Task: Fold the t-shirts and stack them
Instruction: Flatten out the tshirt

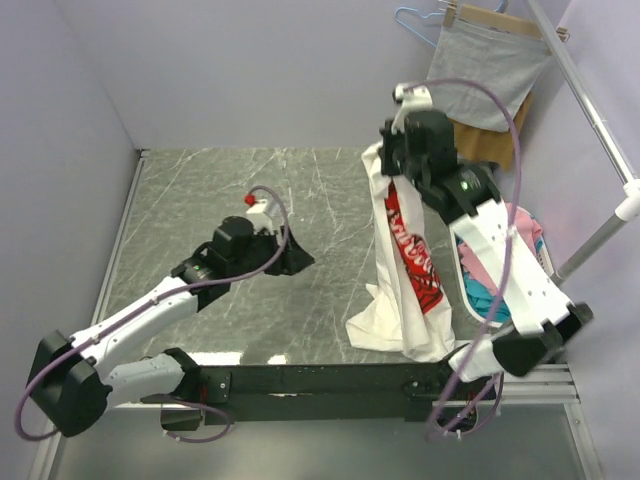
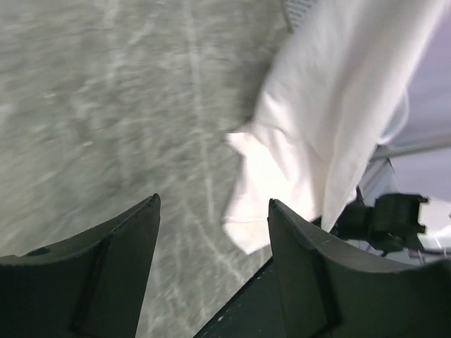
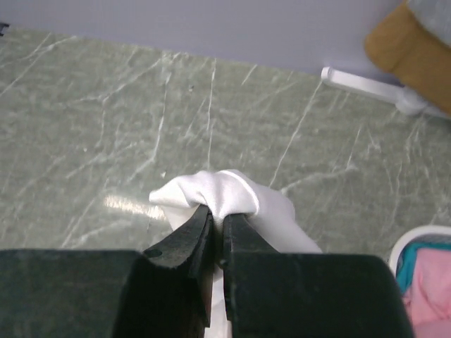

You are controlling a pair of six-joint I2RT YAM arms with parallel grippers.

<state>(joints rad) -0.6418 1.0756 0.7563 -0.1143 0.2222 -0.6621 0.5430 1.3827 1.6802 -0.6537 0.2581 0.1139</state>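
Over the table (image 1: pixel 200 200), R gripper (image 3: pixel 217 211) pinches hanging t-shirt (image 1: pixel 392 310); L gripper (image 2: pixel 213 205) gapes.

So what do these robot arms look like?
The left arm and right arm have white shells with black joints; a purple-grey cable loops along each. The left gripper and right gripper are black with flat wedge-shaped fingers. A red-and-white cap tops the left wrist; a green light shows on the right arm.

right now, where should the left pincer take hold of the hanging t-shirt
Probably the lower corner nearest it, coming in low from the left. The t-shirt hangs bunched from the shut right pincer, its hem draping on the table, and the open left pincer faces that edge.
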